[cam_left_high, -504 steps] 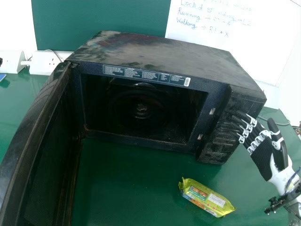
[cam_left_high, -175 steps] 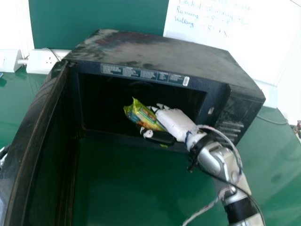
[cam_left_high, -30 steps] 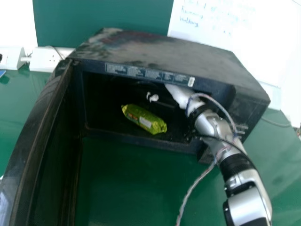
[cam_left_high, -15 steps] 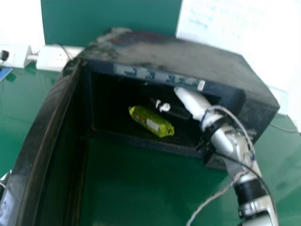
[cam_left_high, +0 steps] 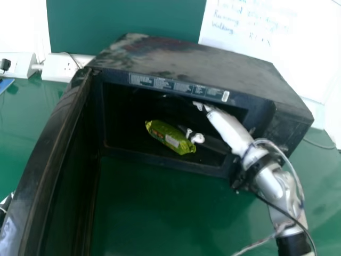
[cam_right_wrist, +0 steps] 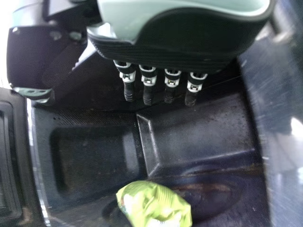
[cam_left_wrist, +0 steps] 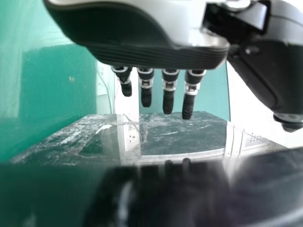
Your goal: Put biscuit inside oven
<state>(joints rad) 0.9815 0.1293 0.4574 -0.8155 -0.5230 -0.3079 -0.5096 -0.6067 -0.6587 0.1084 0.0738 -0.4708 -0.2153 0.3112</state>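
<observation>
In the head view the right hand [cam_left_high: 226,127] is at the right part of the oven opening, open, its thumb beside the biscuit packet's right end. The yellow-green biscuit packet [cam_left_high: 169,137] lies on the floor of the black oven [cam_left_high: 197,58], whose door [cam_left_high: 45,154] stands open on the left. From the right wrist view, the right hand [cam_right_wrist: 170,52] has straight fingers and is apart from the packet [cam_right_wrist: 154,205]. The left hand's edge [cam_left_high: 6,205] is at the head view's left border; in the left wrist view the left hand [cam_left_wrist: 156,56] is open with nothing held.
A green table [cam_left_high: 160,213] carries the oven. Behind it at the left are a white socket box [cam_left_high: 59,66] and a cable. A white board [cam_left_high: 266,42] with writing stands at the back right. The open door forms a tall barrier along the left side.
The packet, earlier on the table and then held at the opening, now lies released inside the oven. Over the last second the right hand has drawn back somewhat toward the right front.
</observation>
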